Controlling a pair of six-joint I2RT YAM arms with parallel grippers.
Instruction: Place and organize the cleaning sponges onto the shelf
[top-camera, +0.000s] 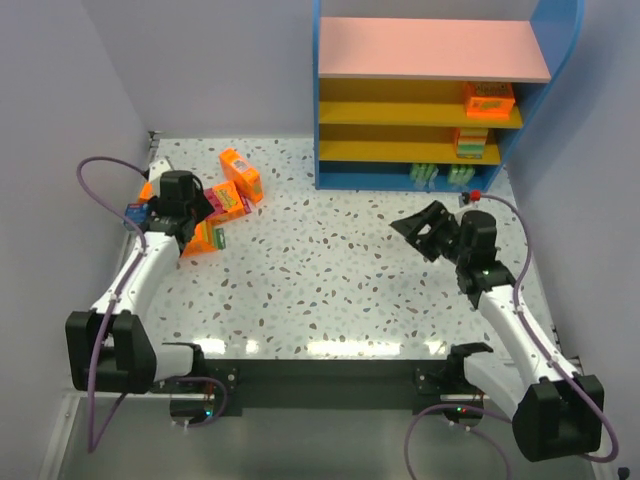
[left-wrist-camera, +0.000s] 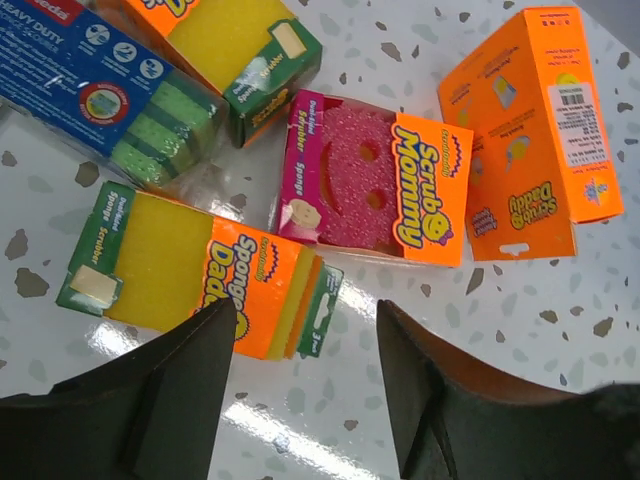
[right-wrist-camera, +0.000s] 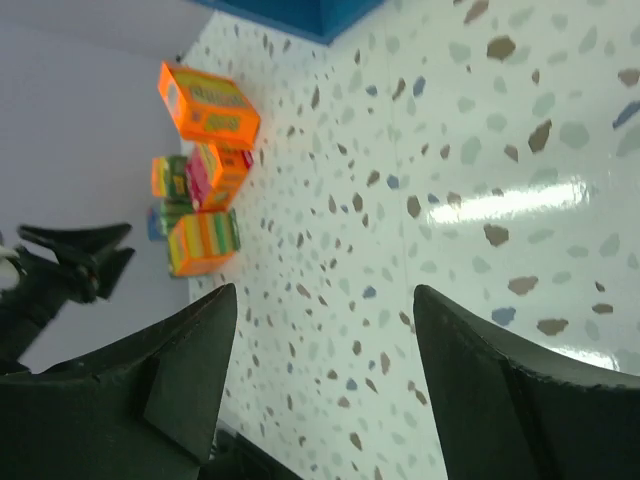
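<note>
We judge the Sponge Daddy pack (left-wrist-camera: 200, 275) light and squashy; grasp across its narrow width. Near it, left gripper (left-wrist-camera: 305, 400) gapes empty; right gripper (right-wrist-camera: 325, 390) too, but far off.

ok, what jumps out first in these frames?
A heap of bright orange sponge packs at the far left of the table, right under the open left gripper. Then the blue shelf at far right, pink board on top, an orange pack on its yellow tier.
</note>
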